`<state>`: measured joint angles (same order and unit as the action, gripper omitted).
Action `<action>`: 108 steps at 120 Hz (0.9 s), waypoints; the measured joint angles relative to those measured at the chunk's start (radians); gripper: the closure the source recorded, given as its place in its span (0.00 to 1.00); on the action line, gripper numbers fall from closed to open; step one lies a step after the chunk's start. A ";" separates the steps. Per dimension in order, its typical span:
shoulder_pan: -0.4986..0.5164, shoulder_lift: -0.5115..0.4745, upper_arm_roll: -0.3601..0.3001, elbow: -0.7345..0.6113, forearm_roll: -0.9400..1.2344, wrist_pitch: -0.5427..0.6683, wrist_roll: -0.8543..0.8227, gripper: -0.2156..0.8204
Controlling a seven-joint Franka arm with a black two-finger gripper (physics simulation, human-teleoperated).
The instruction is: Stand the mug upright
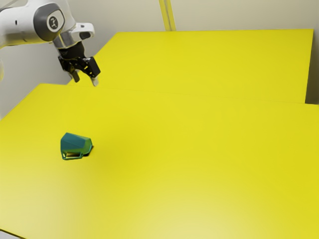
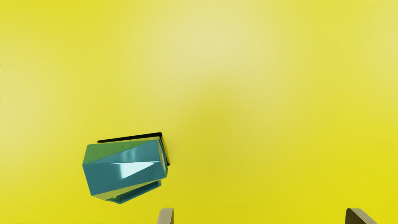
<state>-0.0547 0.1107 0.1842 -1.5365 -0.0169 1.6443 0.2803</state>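
The exterior view has the arm (image 1: 30, 25) coming in from the far left, above the table (image 1: 189, 164). Toward the left of that table lies the mug (image 1: 75, 142), on its side, its long axis running roughly left to right. Its handle (image 1: 73, 158) points to the near side. The open end (image 2: 164, 155) seems to be the right one, where the wrist view gives a glimpse of a lip, though the angle makes that a fair guess rather than a certainty.

Next comes the gripper (image 1: 85, 80), well above the tabletop and apart from the mug, its two fingers spread wide with nothing between them. The mug lies below it and, judging by both views together, off to the left of where a straight drop would land. The fingers stand apart along nearly the same line as the mug's long axis, so a pinch across the body would likely call for a quarter turn of the hand as well as a shift left. Having the handle on the near side matters too: a finger coming down there could catch on it and roll the mug. Standing it up means swinging the open end to the top.

Farther right and beyond, the second yellow surface (image 1: 214, 64) and the post (image 1: 168, 15) stand well away. Between gripper and mug I see nothing in the way.
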 joint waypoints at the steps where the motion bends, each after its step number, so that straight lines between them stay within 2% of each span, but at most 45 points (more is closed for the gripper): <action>1: 0.000 0.000 0.000 0.000 0.000 0.001 0.000 0.21; 16: -0.006 -0.004 0.010 -0.003 -0.004 0.009 -0.002 0.21; 27: -0.015 -0.024 0.048 -0.046 -0.024 0.026 -0.006 0.21; 49: 0.012 -0.201 0.103 -0.336 -0.053 0.148 -0.016 0.21; 63: 0.090 -0.325 0.108 -0.548 -0.115 0.290 0.011 0.21; 80: 0.226 -0.367 0.108 -0.714 -0.314 0.435 0.127 0.21; 93: 0.328 -0.366 0.109 -0.773 -0.421 0.496 0.240 0.21; 108: 0.398 -0.292 0.109 -0.781 -0.569 0.536 0.393 0.21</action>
<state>0.3434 -0.1817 0.2930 -2.3173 -0.5858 2.1803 0.6729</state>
